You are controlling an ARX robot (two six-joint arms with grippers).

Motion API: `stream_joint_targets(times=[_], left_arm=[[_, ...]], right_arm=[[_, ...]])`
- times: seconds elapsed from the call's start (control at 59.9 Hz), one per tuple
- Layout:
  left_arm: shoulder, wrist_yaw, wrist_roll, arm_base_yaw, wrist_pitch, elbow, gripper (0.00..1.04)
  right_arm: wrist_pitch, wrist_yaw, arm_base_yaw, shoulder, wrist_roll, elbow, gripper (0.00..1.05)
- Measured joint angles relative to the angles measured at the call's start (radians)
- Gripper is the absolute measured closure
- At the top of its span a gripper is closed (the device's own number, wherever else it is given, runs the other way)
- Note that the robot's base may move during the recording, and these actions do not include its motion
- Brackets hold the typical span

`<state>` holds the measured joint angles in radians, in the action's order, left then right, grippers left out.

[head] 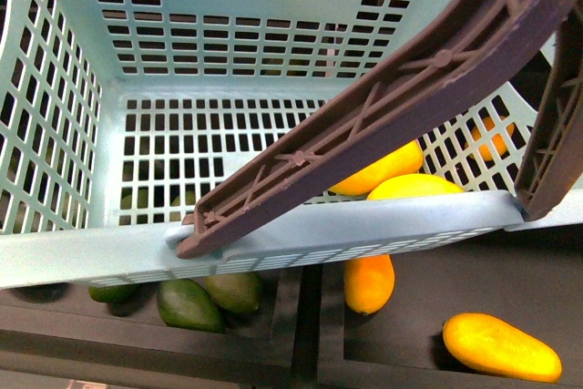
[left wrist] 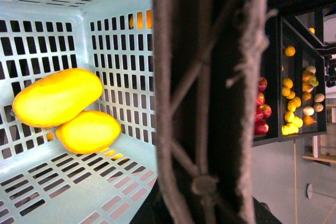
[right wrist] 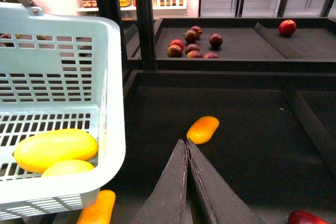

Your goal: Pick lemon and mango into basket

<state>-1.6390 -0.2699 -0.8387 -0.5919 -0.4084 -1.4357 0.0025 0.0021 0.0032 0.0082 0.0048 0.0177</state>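
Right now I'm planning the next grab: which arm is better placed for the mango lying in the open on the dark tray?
Right. Its shut gripper hangs over the tray, close to that mango. The left wrist camera is pressed up against the basket handle.

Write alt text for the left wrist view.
A mango and a lemon lie touching inside a pale blue slatted basket. A brown basket handle runs close across the picture, and dark shelves of assorted fruit show beyond it.
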Motion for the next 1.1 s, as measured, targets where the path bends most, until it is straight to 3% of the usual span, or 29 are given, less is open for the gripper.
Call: stream_joint_targets(times=[0.184, 0.267, 0.567, 0.751, 1.102], left_arm=[[0.0, 0.0, 0.0, 0.0, 0.0, 0.0, 1.0], [0.0, -0.001, -0.002, 0.0, 0.0, 0.0, 1.0], [0.0, 0.0, 0.001, -0.005, 0.0, 0.0, 1.0], [0.0, -0.026, -0.012, -0.01, 0.0, 0.0, 1.0], [0.0, 0.009, -0.002, -0.001, 0.0, 0.0, 1.0]], right_arm=[[-0.001, 0.0, 0.0, -0.002, -0.002, 0.0, 0.76], [-0.001, 0.0, 0.0, -0.002, -0.002, 0.0, 0.56], [-0.001, 0.002, 0.0, -0.002, -0.001, 0.0, 0.07], [-0.003, 0.002, 0.0, -0.004, -0.001, 0.0, 0.09], [-0.004, 0.0, 0.0, -0.005, -0.001, 0.0, 0.09]])
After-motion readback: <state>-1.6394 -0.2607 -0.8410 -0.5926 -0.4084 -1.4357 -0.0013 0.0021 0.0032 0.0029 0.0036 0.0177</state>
